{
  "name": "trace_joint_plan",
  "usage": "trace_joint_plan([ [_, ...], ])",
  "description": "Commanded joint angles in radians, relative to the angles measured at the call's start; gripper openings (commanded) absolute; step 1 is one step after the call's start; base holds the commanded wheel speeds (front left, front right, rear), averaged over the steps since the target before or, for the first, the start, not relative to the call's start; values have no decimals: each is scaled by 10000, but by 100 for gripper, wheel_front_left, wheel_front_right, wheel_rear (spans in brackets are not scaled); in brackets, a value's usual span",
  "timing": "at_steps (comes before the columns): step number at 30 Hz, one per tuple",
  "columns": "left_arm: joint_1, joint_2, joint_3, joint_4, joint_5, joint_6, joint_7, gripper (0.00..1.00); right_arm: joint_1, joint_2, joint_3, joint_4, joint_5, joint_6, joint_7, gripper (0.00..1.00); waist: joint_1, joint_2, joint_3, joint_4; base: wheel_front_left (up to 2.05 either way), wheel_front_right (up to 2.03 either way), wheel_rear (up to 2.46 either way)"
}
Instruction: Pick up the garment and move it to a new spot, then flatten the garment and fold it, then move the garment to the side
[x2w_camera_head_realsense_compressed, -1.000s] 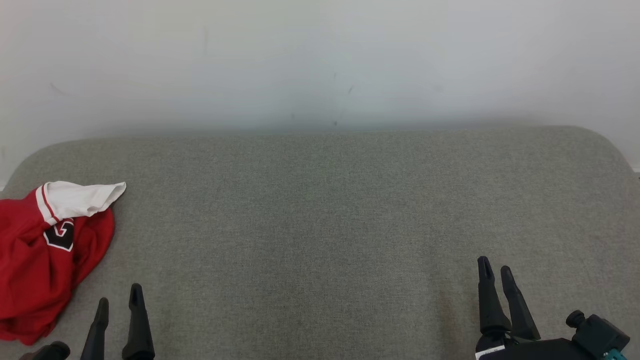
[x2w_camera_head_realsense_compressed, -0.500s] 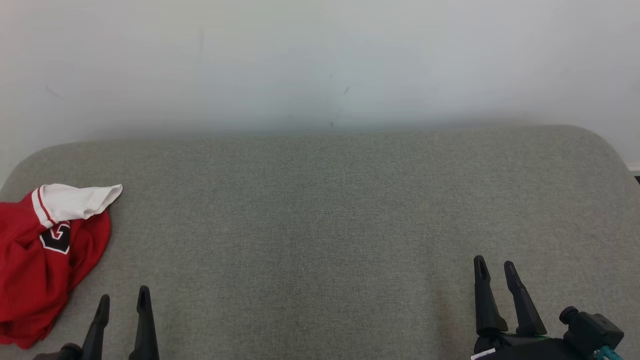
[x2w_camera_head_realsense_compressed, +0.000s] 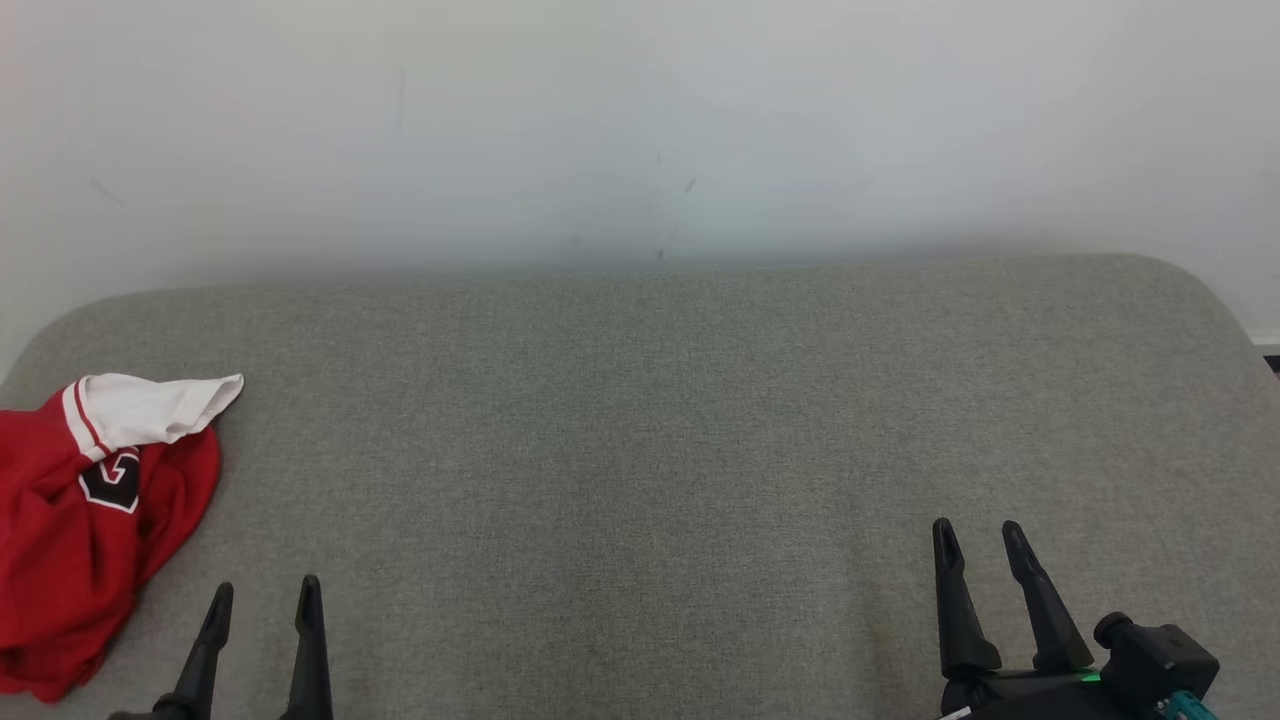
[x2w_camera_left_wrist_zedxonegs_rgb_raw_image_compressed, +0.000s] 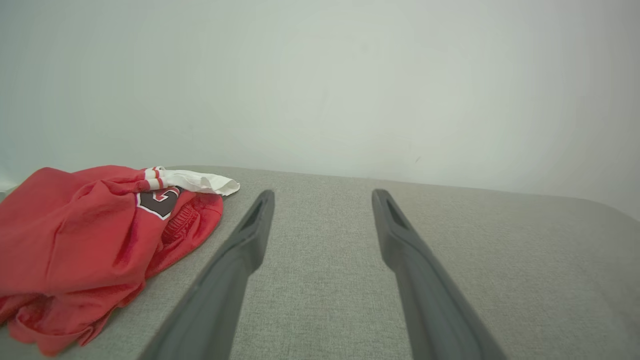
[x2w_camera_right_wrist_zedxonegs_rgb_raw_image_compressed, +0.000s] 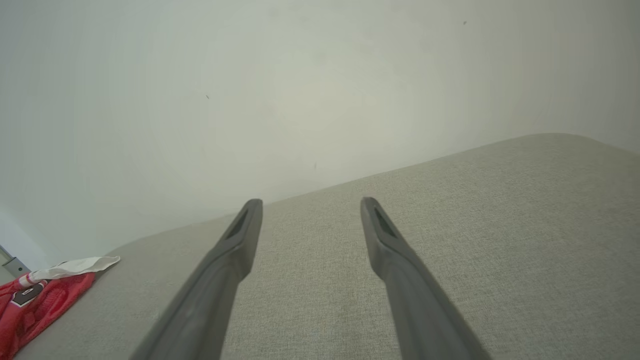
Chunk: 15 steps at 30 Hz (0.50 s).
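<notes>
The garment (x2w_camera_head_realsense_compressed: 70, 540) is a crumpled red shirt with a white sleeve and a dark badge, heaped at the left edge of the grey fabric surface (x2w_camera_head_realsense_compressed: 640, 450). It also lies at the left in the left wrist view (x2w_camera_left_wrist_zedxonegs_rgb_raw_image_compressed: 85, 240) and at the lower left in the right wrist view (x2w_camera_right_wrist_zedxonegs_rgb_raw_image_compressed: 35, 300). My left gripper (x2w_camera_head_realsense_compressed: 265, 592) stands open at the lower left, a short way right of the garment and not touching it; its dark fingers (x2w_camera_left_wrist_zedxonegs_rgb_raw_image_compressed: 245, 240) hold nothing. My right gripper (x2w_camera_head_realsense_compressed: 978, 532) is open and empty at the lower right, far from the garment.
A pale wall (x2w_camera_head_realsense_compressed: 640, 120) rises just behind the grey surface. The surface has rounded far corners, and its right edge (x2w_camera_head_realsense_compressed: 1245, 330) drops off near the wall. Bare grey fabric stretches between the two grippers.
The whole picture has drifted slightly, so the camera moved. My left gripper has shifted right and lower in the picture; the right gripper's fingers have edged left. The garment lies as before.
</notes>
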<state>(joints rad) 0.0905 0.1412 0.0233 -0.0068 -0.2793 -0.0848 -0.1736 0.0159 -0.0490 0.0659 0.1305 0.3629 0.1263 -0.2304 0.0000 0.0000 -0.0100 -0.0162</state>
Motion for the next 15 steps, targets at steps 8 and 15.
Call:
trace_joint_plan([
  [8, 182, 87, -89, -35, 698, -24, -308, 100, -185, -16, -124, 198, -773, 58, -142, 100, 0, 0, -41, -27, 0, 0, 0],
  [15, 250, 60, -97, -123, 1200, -33, -514, 100, -262, -17, -219, 312, -1319, 55, -200, 100, 0, 0, -63, -39, 0, 0, 0],
])
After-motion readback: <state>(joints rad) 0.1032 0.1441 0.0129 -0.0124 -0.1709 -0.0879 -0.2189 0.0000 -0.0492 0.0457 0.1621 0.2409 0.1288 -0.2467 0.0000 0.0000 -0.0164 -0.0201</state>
